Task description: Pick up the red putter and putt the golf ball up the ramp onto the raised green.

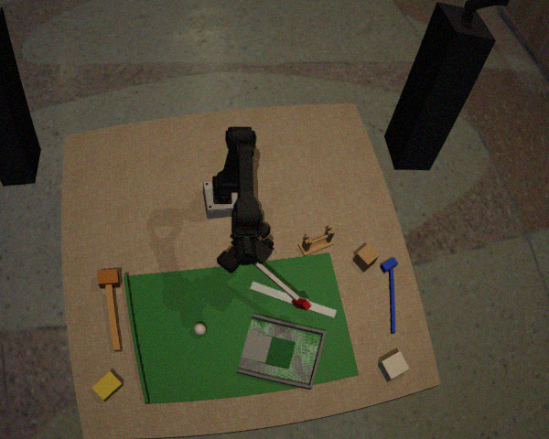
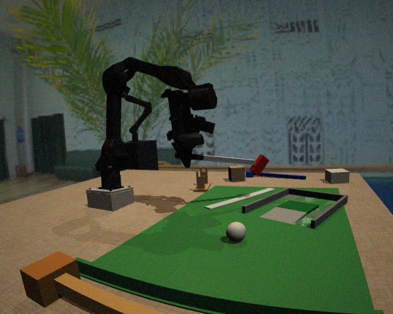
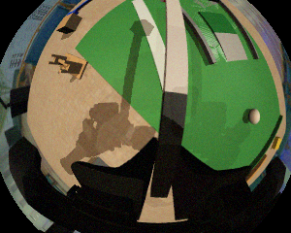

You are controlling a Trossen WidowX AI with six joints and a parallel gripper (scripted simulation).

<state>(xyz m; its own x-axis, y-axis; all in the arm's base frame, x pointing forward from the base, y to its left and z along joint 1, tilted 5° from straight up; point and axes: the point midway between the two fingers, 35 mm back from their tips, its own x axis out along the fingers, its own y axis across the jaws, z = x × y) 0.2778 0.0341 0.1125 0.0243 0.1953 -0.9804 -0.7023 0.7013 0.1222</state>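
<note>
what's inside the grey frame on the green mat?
Inside the grey frame: a raised dark green pad with a grey ramp beside it, on a patterned floor. No ball; it sits outside on the mat. Nothing hidden from the top view.

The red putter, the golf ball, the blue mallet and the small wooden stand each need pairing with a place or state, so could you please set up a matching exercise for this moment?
Things:
1. red putter
2. golf ball
3. blue mallet
4. wooden stand

Places or states:
A. resting on the green mat
B. bare, at the mat's far edge
C. gripped by the hand, lifted off the table
D. lying on the tan board, right of the mat

Pairs: 1-C, 2-A, 3-D, 4-B
</note>
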